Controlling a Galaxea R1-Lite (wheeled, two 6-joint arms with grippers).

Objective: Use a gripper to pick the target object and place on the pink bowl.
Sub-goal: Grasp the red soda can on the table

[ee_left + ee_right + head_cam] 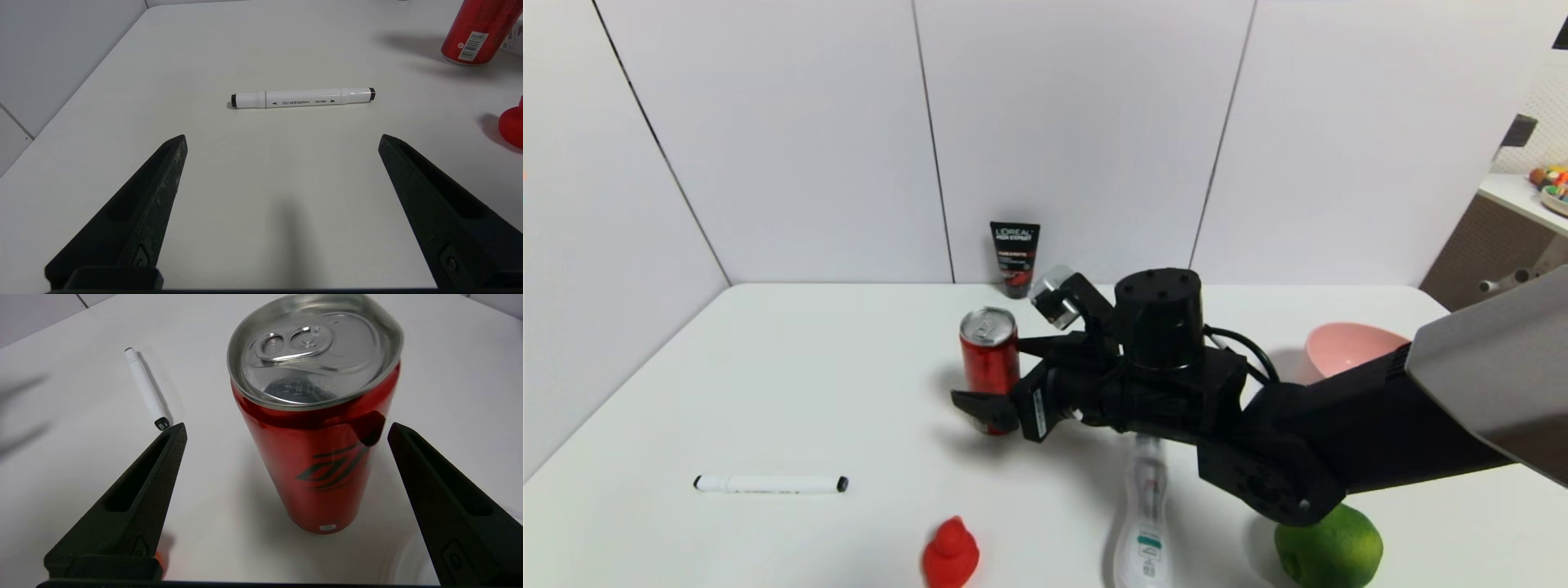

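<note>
Fingers of the right gripper (286, 433) stand spread wide, one on each side of the red can (314, 428), with a clear gap to the can on both sides and nothing held. In the head view this gripper (1005, 376) comes in from the right on its black arm, level with the can's body; its near finger crosses the can's lower part and may hide a contact there. The red can (989, 359) stands upright on the white table (792, 376), silver top up. Behind it, by the wall, stands a black tube (1014, 257). The pink bowl (1343, 347) sits well apart at the table's right, partly hidden by the arm. A white marker (770, 483), a red duck figure (950, 554), a white bottle (1145, 523) and a green lime (1331, 547) lie nearer the front edge. The left gripper (282, 143) hangs parked above the table's left side, its fingers wide apart, the marker beyond them.
</note>
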